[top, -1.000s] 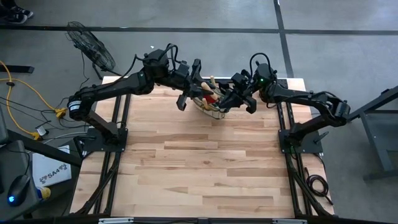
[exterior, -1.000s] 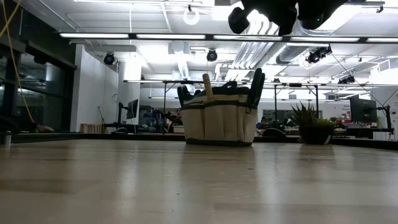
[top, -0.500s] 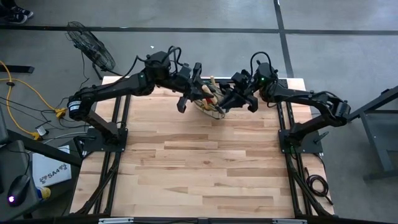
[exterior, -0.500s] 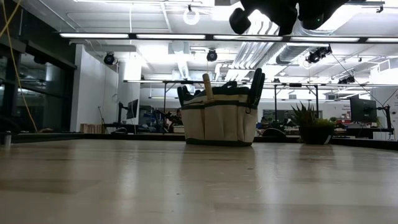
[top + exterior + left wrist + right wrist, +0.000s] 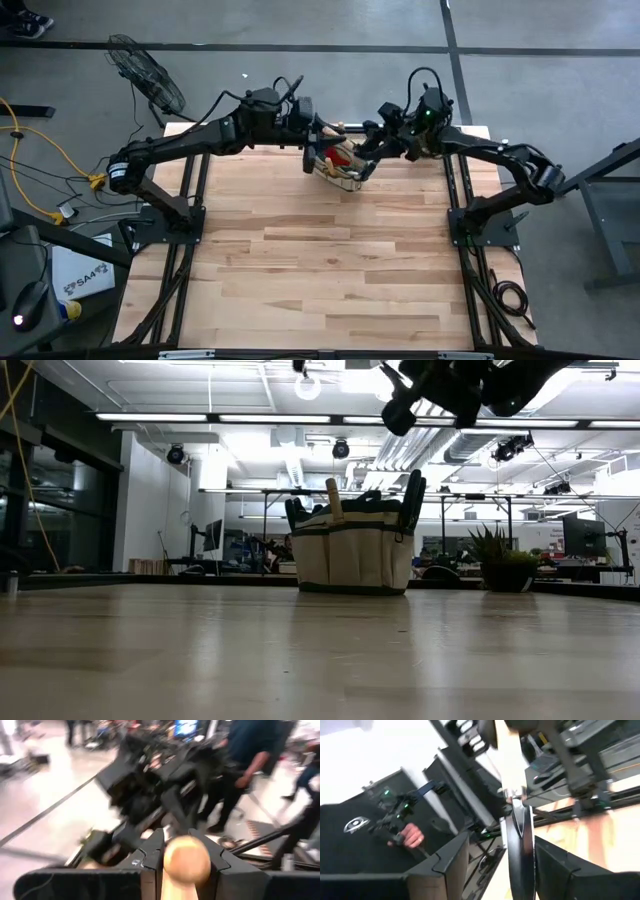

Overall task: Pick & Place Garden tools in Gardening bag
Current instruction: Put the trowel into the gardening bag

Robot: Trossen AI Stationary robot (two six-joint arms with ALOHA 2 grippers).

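The gardening bag point(image 5: 340, 168) point(image 5: 352, 550) stands upright on its base near the table's far edge, with tool handles and a red cloth point(image 5: 343, 155) sticking out of its top. Above it a wooden-handled trowel point(image 5: 345, 128) lies about level between the two arms. My left gripper point(image 5: 318, 135) point(image 5: 184, 865) is shut on its handle. My right gripper point(image 5: 372, 143) point(image 5: 502, 870) is open, one finger on each side of the trowel's dark blade point(image 5: 520, 850), which fills only a small part of the gap. My left gripper pinches the trowel's wooden handle point(image 5: 186, 862) between its two fingers, close to the rounded free end. It comes at the handle from the table's left side, high above the bag. The trowel is lifted clear, its blade toward the right arm.
A potted plant point(image 5: 505, 565) stands to the right of the bag in the low view. People point(image 5: 250, 750) and a hand point(image 5: 412, 835) show in the room beyond. A fan point(image 5: 145, 75) stands off the far left corner. Bare wooden tabletop point(image 5: 320, 270) fills the near half.
My right gripper has opened and let go of the trowel's blade end. Both grippers have shifted toward the far edge above the bag, and my left gripper has turned, keeping hold of the handle. The bag has stayed put.
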